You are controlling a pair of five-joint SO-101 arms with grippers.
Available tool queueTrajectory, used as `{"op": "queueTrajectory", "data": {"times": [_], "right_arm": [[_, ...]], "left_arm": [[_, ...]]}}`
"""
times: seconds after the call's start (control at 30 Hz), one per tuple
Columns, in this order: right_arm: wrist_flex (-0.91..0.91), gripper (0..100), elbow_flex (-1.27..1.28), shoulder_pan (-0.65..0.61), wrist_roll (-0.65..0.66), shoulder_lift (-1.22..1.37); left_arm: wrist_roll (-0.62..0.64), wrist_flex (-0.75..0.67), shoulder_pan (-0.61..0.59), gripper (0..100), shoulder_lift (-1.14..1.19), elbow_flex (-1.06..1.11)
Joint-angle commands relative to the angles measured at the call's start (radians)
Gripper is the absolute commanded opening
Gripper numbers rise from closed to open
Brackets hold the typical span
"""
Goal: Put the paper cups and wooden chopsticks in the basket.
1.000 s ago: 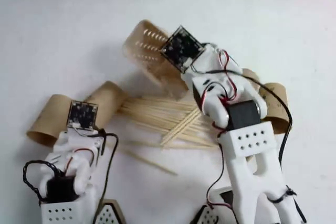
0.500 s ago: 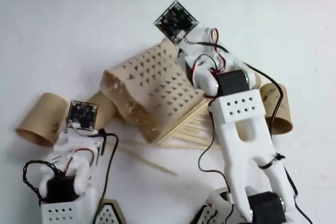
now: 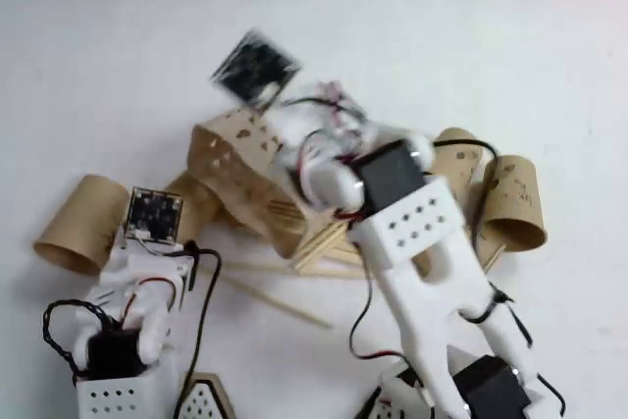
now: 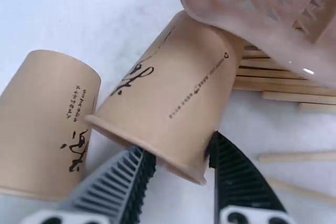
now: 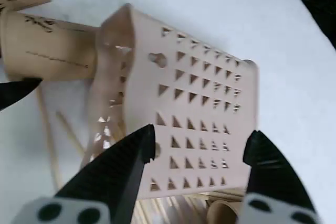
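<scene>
- The beige perforated plastic basket [image 3: 231,159] is lying tipped on its side at the middle of the white tabletop [image 3: 118,56]. Its triangular holes are showing, and one wall is resting over the heap of pale wooden chopsticks [image 3: 324,247].
- The right gripper [image 5: 197,150] is hanging just over the basket's holed face with its jaws spread wide, closing on nothing.
- The left gripper [image 4: 181,171] is sitting with its jaws parted, flanking the rim of a brown paper cup [image 4: 163,108]. This cup is lying on its side and touching the basket.
- Bare white surface is running along the far edge and into both far corners. The near edge is taken up by the two arm bases.
- Count: one basket and four cups, all on their sides outside the basket.
- Two cups are lying left of the basket, the outer one [image 3: 74,223] nearest the left edge. The other two [image 3: 515,201] are lying side by side to its right.
- The chopsticks are lying too thickly heaped to count. A single chopstick [image 3: 275,301] is lying apart toward the near edge.
</scene>
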Motion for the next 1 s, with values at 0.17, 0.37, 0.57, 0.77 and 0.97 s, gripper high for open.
{"op": "queueTrajectory", "data": {"times": [0.17,0.37,0.57,0.77,0.97], "right_arm": [[-0.113,28.7,0.144,-0.051,0.021,0.025],[-0.237,28.7,0.295,-0.019,0.144,0.053],[-0.372,16.9,0.311,0.119,0.199,0.114],[-0.476,2.4,0.279,0.194,0.241,0.15],[-0.475,2.0,0.163,0.189,0.247,0.157]], "left_arm": [[0.003,-0.014,-0.008,18,-0.008,-0.028],[0.003,-0.014,-0.008,18,-0.008,-0.028],[0.003,-0.014,-0.008,18,-0.008,-0.028],[0.003,-0.014,-0.008,18,-0.008,-0.028],[0.003,-0.014,-0.008,18,-0.008,-0.028]]}}
